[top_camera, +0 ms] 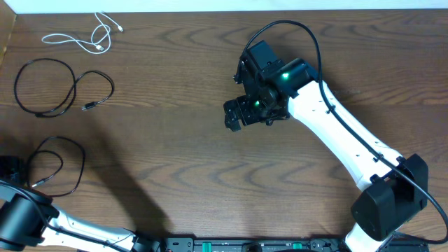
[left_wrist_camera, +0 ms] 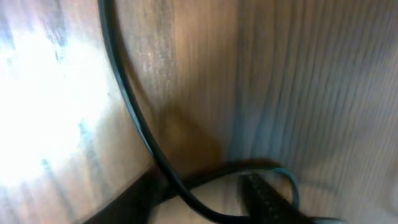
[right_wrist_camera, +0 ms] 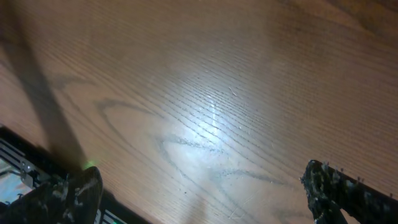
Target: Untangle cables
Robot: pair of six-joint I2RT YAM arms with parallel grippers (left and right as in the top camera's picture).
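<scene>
Three cables lie apart on the left of the wooden table. The white cable (top_camera: 87,36) is at the far left back. One black cable (top_camera: 49,87) lies in a loop below it. The second black cable (top_camera: 59,164) loops at the front left. My left gripper (top_camera: 12,170) is at that loop's left end. In the left wrist view this black cable (left_wrist_camera: 134,118) runs down between the parted fingers of the left gripper (left_wrist_camera: 199,202). My right gripper (top_camera: 241,112) hovers over the table's middle, open and empty, its fingers (right_wrist_camera: 202,193) wide apart over bare wood.
The table's left edge (top_camera: 5,42) is close to the cables. The right arm's white link (top_camera: 343,133) crosses the right half of the table. The arms' mounting rail (top_camera: 245,245) runs along the front edge.
</scene>
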